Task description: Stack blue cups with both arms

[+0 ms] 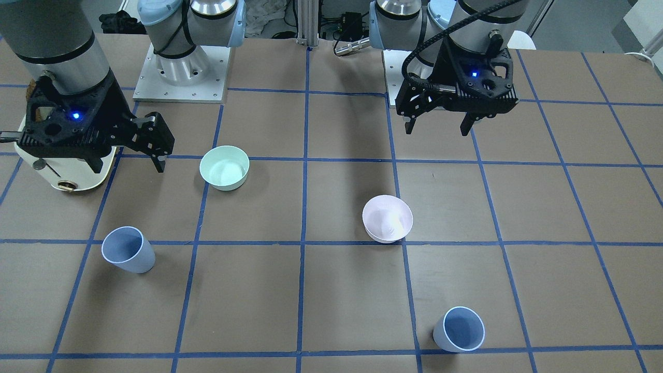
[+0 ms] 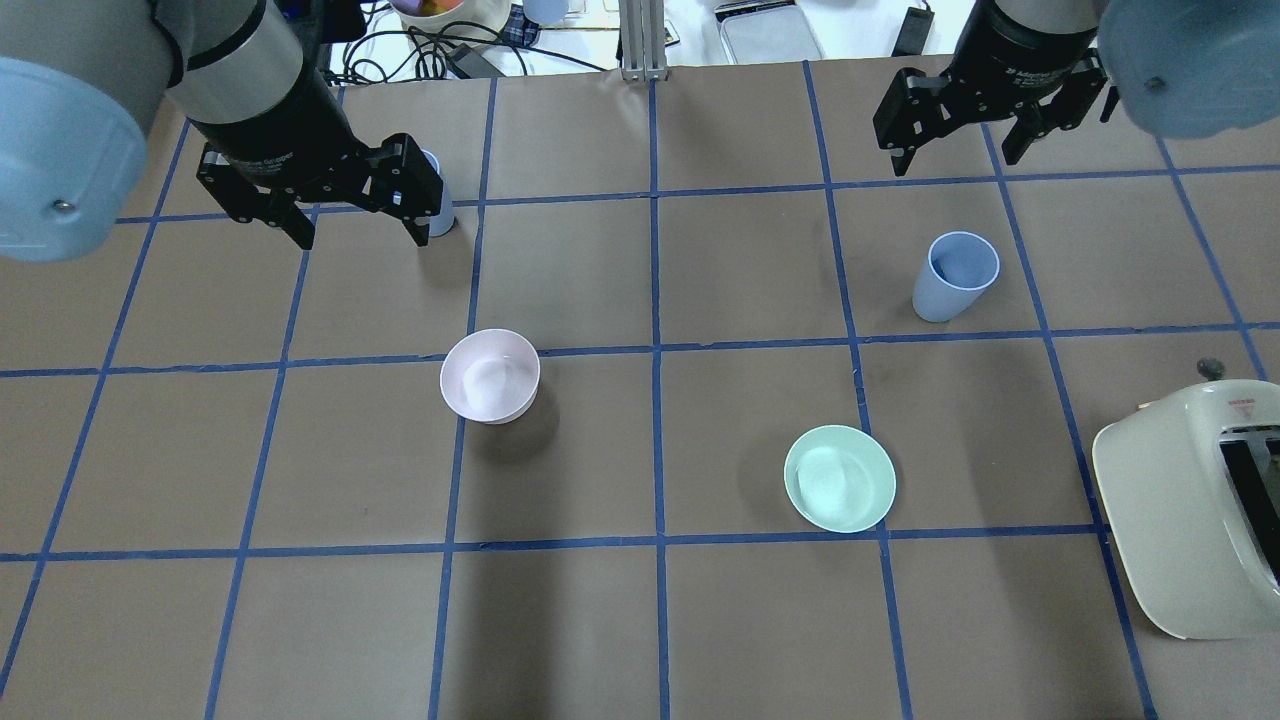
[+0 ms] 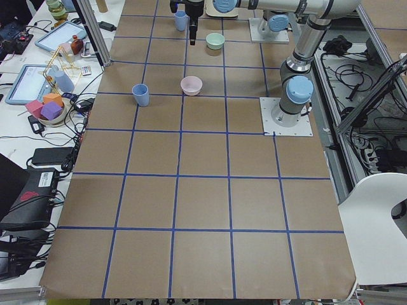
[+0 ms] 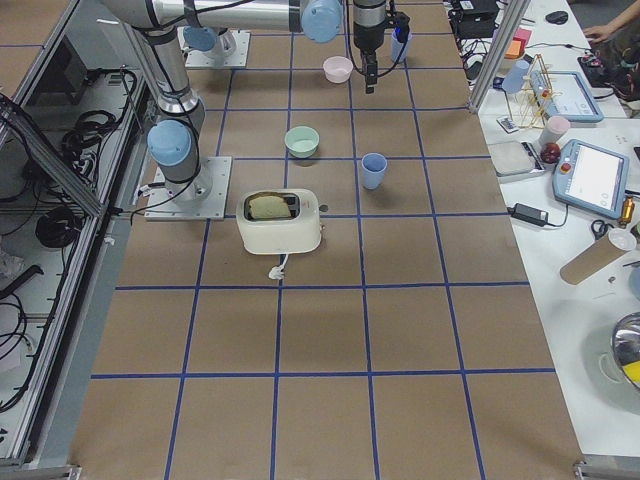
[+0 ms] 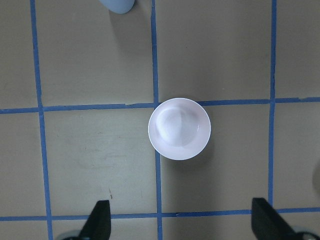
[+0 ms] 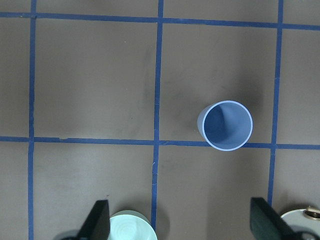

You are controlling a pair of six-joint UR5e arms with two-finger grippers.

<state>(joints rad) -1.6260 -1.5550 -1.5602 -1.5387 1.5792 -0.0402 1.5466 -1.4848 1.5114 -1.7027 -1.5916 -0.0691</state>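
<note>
Spacing: right end effector (image 1: 129,167) spread, right-hand cup (image 6: 225,125) upright close ahead | left end effector (image 1: 437,129) spread, left-hand cup (image 1: 459,329) farther, past pink bowl (image 5: 179,128).

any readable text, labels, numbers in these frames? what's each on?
Nothing reads clearly in any view.
White lettering on the black collar of the left arm: blurred, unreadable.
White lettering on the black collar of the right arm: blurred, unreadable.
Small red mark on the toaster: too small to read.
Blue cups, pink bowl, green bowl: no markings visible.
</note>
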